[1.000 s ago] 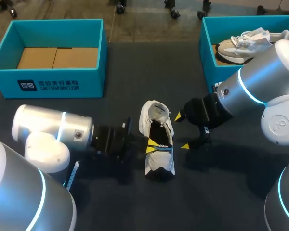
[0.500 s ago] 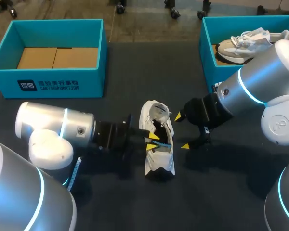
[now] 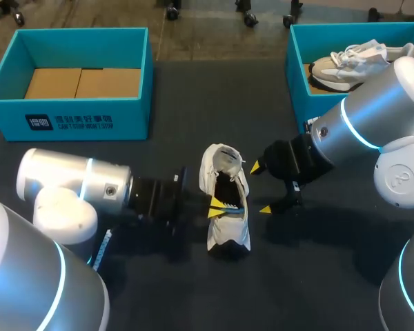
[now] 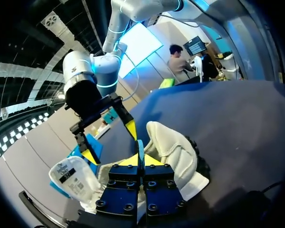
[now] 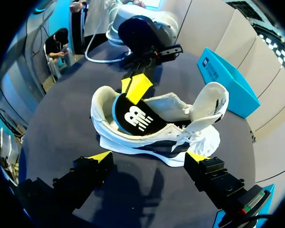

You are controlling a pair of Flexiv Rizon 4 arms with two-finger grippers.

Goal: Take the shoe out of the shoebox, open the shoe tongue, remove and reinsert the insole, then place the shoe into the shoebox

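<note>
White with black trim, the shoe [image 3: 229,233] stands on its sole at the middle of the dark table [image 3: 193,103], outside both boxes, with its toe toward twelve o'clock and its heel toward six. Its tongue [image 5: 213,102] is folded back over the toe end, so the mouth gapes wide. Inside lies the black insole [image 5: 135,118], edged in blue and marked with a white logo.

From nine o'clock my left arm reaches across to the shoe's mouth. The left gripper [image 3: 221,205] has its two yellow tips pressed together on the insole's rim at the nine o'clock side. The left wrist view shows a thin blue edge pinched between the closed fingers, with the shoe's padded heel collar just ahead of them.

At three o'clock of the shoe hangs the right gripper [image 3: 261,187], low over the table. Its fingers are spread wide and hold nothing. One tip is level with the tongue and the other with the middle of the shoe, both just beside the shoe's side but apart from it. In the right wrist view the whole shoe lies ahead of the parted fingers, not between them.

At ten o'clock sits a teal shoebox [image 3: 127,117] with brown cardboard [image 3: 83,83] on its floor. At two o'clock a second teal shoebox [image 3: 297,76] holds a pale shoe with white laces [image 3: 352,58].
</note>
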